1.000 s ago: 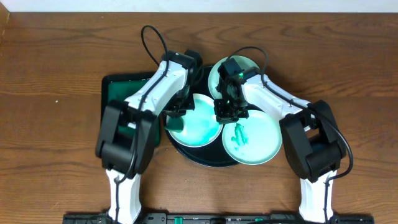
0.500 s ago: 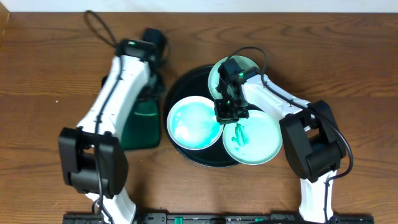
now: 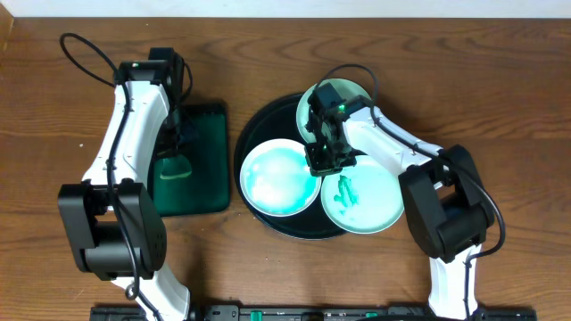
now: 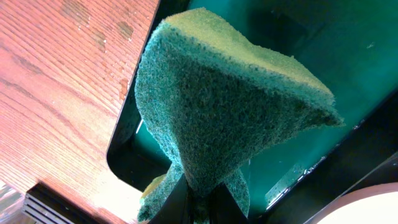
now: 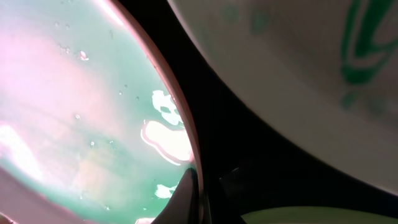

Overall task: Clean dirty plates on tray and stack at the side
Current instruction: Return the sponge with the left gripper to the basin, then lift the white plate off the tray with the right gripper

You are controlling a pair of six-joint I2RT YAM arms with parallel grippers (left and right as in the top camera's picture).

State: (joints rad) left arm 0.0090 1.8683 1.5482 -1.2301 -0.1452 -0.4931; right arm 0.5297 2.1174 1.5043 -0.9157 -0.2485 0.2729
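The round black tray [image 3: 254, 134] holds three plates. A white plate [image 3: 272, 178] with a wiped green tint lies at its left front and also fills the left of the right wrist view [image 5: 74, 112]. A mint plate [image 3: 370, 201] with green smears lies at the right front. A second mint plate [image 3: 308, 105] lies at the back, mostly under the right arm. My right gripper [image 3: 321, 162] is shut on the white plate's right rim [image 5: 189, 180]. My left gripper [image 3: 176, 153] is shut on a green sponge [image 4: 224, 106] and holds it over the dark-green rectangular tray [image 3: 201, 192].
The dark-green rectangular tray [image 4: 323, 68] lies left of the black tray on the wood-grain tabletop [image 3: 71, 223]. Cables loop above both arms. Bare tabletop lies far left and far right.
My left arm has swung left from the white plate to above the dark-green tray, taking the sponge with it. The right gripper stays on the white plate's rim.
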